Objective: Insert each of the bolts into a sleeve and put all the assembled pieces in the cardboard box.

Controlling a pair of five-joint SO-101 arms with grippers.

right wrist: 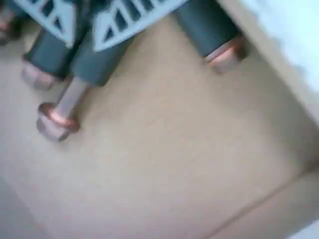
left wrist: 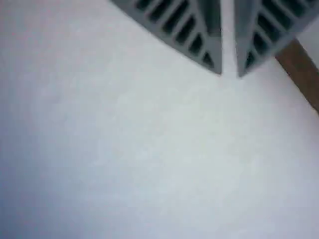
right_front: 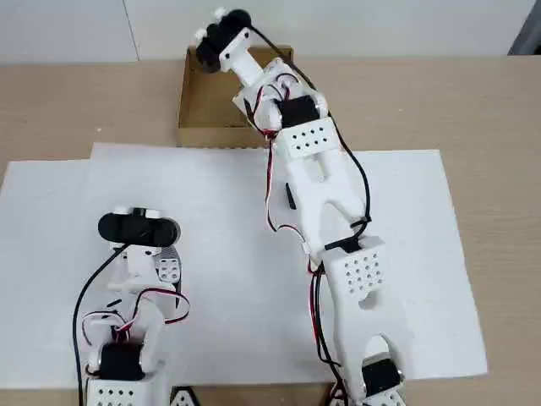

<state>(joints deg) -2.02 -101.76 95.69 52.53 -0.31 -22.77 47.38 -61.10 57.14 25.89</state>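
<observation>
the right gripper [right wrist: 84,42] hangs inside the cardboard box [right_front: 199,127] at the far edge of the table [right_front: 84,101], its arm stretched out over the white paper [right_front: 220,254]. its fingers [right wrist: 124,20] sit on either side of a dark sleeve [right wrist: 97,62] and appear to be pinching it, though the close view leaves the contact unclear. a copper-coloured bolt [right wrist: 60,117] sticks out of that sleeve, its head low over the box floor. three more sleeves lie in the box, one just beside the held piece [right wrist: 47,52], one beyond that and one by the box wall [right wrist: 204,25], each showing a bolt end. the left gripper [left wrist: 229,74] hovers over the paper on the near side, its fingers drawn almost together with a thin slit between them, holding nothing.
</observation>
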